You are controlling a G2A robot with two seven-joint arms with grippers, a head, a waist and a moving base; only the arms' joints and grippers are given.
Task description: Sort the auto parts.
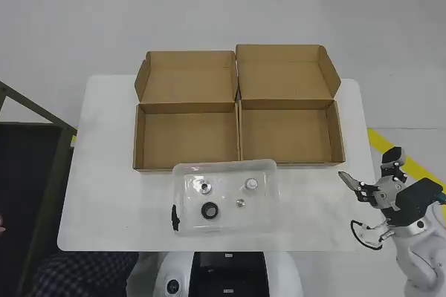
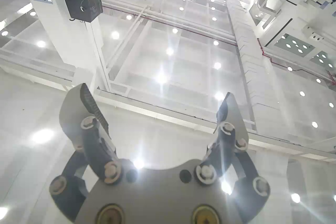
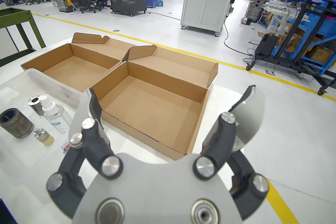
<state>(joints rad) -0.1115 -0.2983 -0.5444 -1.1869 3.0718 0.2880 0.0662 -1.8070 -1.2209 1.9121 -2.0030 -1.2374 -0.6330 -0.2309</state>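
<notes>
A clear plastic tray (image 1: 184,172) sits near the table's front edge. It holds a black ring bearing (image 1: 210,211) (image 3: 16,122), a metal cylinder (image 1: 203,185) (image 3: 36,104), a small white bottle (image 1: 250,183) (image 3: 53,114) and a small metal stud (image 1: 241,202) (image 3: 43,136). Behind the tray, two open cardboard boxes stand side by side, the left box (image 1: 187,139) (image 3: 71,70) and the right box (image 1: 286,135) (image 3: 152,107). My right gripper (image 1: 370,169) (image 3: 170,93) is open and holds nothing, off the table's right edge, aimed toward the right box. My left gripper (image 2: 156,92) is open, holds nothing and points at the ceiling.
A dark green metal frame (image 1: 22,148) (image 3: 15,15) stands left of the white table (image 1: 104,185). A small black piece (image 1: 175,217) sits at the tray's left edge. A yellow floor line (image 1: 383,141) runs to the right of the table.
</notes>
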